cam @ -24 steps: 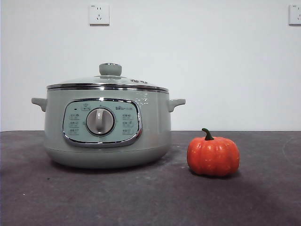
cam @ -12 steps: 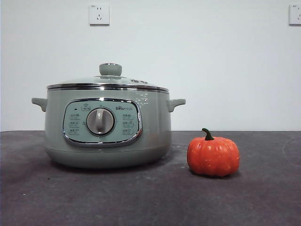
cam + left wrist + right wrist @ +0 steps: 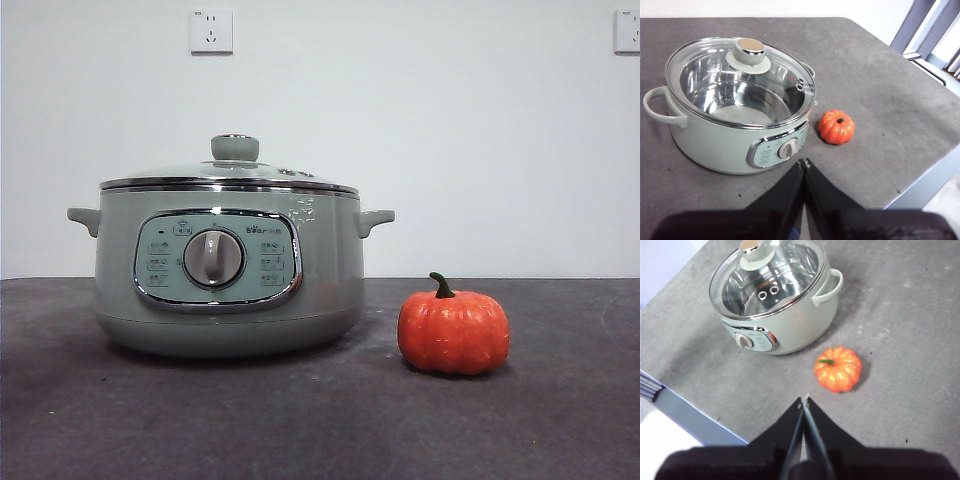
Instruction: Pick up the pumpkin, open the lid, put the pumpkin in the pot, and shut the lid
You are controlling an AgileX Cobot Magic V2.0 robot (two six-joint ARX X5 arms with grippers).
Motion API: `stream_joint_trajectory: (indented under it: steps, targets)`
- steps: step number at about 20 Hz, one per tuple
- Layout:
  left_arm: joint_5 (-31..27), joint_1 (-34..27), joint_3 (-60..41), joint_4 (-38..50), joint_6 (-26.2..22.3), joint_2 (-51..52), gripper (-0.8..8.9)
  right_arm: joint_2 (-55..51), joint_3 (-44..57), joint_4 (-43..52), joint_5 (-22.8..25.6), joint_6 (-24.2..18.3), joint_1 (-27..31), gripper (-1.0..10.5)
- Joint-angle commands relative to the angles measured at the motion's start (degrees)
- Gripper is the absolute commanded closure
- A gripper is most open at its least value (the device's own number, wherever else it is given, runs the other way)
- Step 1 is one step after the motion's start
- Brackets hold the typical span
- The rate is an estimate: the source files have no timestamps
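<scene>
Two grippers, left gripper (image 3: 804, 161) and right gripper (image 3: 804, 398), hang jaws pressed together above the table (image 3: 320, 430), where the pumpkin (image 3: 453, 331) sits nearer its front edge beside the pot (image 3: 228, 262), lid (image 3: 230, 171) on.

Front camera low, level, near — wrist cameras high, downward, sharing pot (image 3: 228, 268), pumpkin (image 3: 453, 331)
</scene>
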State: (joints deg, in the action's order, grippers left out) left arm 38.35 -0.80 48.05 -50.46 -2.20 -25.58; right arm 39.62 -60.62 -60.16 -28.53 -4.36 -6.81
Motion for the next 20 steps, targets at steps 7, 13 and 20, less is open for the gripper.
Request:
stream_joint_trajectory:
  steps: [7, 13, 20]
  targets:
    - [0.0, 0.15, 0.11, 0.26, 0.74, 0.0, 1.02, 0.2, -0.02, 0.22, -0.09, 1.33, -0.2, 2.5]
    - [-0.81, 0.15, 0.11, 0.26, 0.72, 0.0, 1.03, 2.29, -0.02, 0.31, -0.04, 1.29, -3.34, 2.5]
    - [-0.81, 0.15, 0.11, 0.26, 0.7, 0.0, 1.03, 14.12, -0.02, 4.61, 1.03, -0.24, -10.64, 2.5]
